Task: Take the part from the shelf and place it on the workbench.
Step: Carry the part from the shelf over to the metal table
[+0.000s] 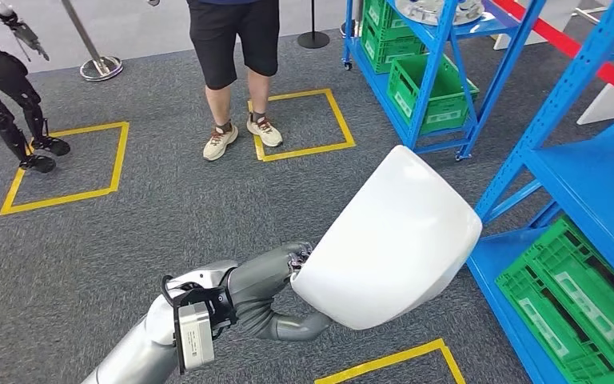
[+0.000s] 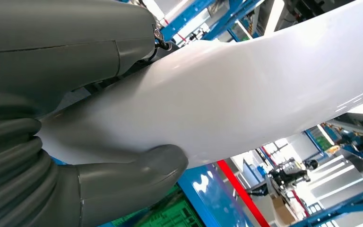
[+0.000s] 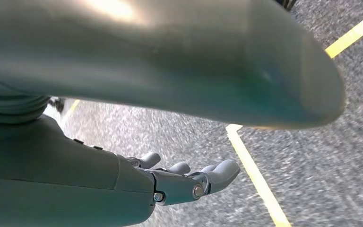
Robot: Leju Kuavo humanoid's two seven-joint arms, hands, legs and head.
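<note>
Grey carpet (image 1: 128,240) lies below; my left robot hand (image 1: 276,292) grips the white part's (image 1: 388,240) edge, off the shelf (image 1: 592,172). It looks glossy, rigid, slippery. My right robot hand (image 3: 189,182) hangs empty, fingers loosely apart.

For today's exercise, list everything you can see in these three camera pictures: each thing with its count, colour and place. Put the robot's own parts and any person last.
Part: one, white, glossy and curved, held above the carpet by the left hand.
Shelving racks: two, blue, along the right side.
Crates: about five, green, on the low shelves of the racks.
Floor squares: two whole ones, yellow tape, on the grey carpet; part of another near the bottom edge.
Red stripe: one, slanting behind the nearer rack.
Post base: one, silver, top left.
Other robot: one, black, standing on the left square.
Person: one, black shorts and beige shoes, by the middle square.
Left hand: grey, grips the part's edge.
Right hand: grey, holds nothing, fingers loosely spread, over the carpet.
</note>
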